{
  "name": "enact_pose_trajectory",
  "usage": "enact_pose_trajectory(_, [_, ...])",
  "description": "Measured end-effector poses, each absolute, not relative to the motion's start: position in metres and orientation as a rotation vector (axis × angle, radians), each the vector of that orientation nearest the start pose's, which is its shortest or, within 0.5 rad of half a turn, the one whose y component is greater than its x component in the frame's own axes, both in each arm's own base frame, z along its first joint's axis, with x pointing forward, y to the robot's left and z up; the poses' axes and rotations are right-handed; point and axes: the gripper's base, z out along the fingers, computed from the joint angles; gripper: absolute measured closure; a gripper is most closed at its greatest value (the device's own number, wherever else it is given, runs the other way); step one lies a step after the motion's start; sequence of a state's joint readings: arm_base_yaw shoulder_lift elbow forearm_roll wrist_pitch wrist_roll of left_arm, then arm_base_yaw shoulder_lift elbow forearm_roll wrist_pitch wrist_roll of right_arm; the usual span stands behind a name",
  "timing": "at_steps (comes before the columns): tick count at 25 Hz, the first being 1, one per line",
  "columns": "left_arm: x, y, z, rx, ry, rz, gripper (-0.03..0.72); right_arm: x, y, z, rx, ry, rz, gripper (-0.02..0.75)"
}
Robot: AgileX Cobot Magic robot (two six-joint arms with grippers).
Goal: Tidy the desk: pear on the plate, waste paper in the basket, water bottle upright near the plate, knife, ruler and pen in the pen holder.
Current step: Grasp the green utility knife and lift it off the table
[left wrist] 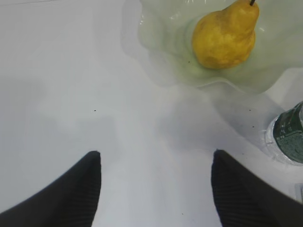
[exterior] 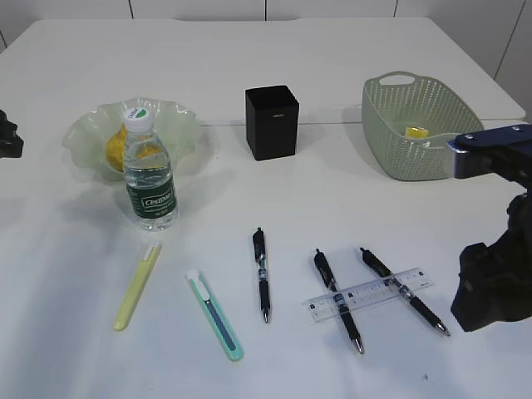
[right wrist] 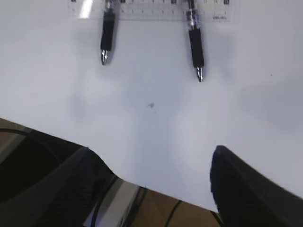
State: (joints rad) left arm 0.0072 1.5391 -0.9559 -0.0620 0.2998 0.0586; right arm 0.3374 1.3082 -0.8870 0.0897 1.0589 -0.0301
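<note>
So far we have the pear [left wrist: 225, 37] plated, bottle [exterior: 150, 176] upright, paper [exterior: 416, 132] in the basket [exterior: 416, 125]; knives, pens and ruler [exterior: 367, 294] remain; both hands released, empty.

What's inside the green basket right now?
Through the basket's open top, one yellow crumpled paper scrap shows on the floor near the right side. The near wall hides part of the floor, and the right arm covers the right end, so more could lie there.
</note>
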Motion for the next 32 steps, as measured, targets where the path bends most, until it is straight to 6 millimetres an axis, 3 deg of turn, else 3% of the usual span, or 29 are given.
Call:
enact_pose_trajectory(10, [0.323,0.001,0.241,0.0,2.378,-0.019,0.173,0.231,0.087,0.253,-0.527,3.078,0.102,0.172])
enact_pose_trajectory(21, [0.323,0.001,0.24,0.0,2.392,-0.021,0.173,0.27,0.105,0.271,-0.501,3.025,0.181,0.172])
enact_pose_trajectory(28, [0.322,0.0,0.239,0.001,2.401,-0.021,0.173,0.274,0.113,0.263,-0.493,3.049,0.247,0.171])
enact_pose_trajectory(32, [0.322,0.0,0.239,0.001,2.403,-0.022,0.173,0.271,0.131,0.258,-0.577,3.041,0.253,0.172])
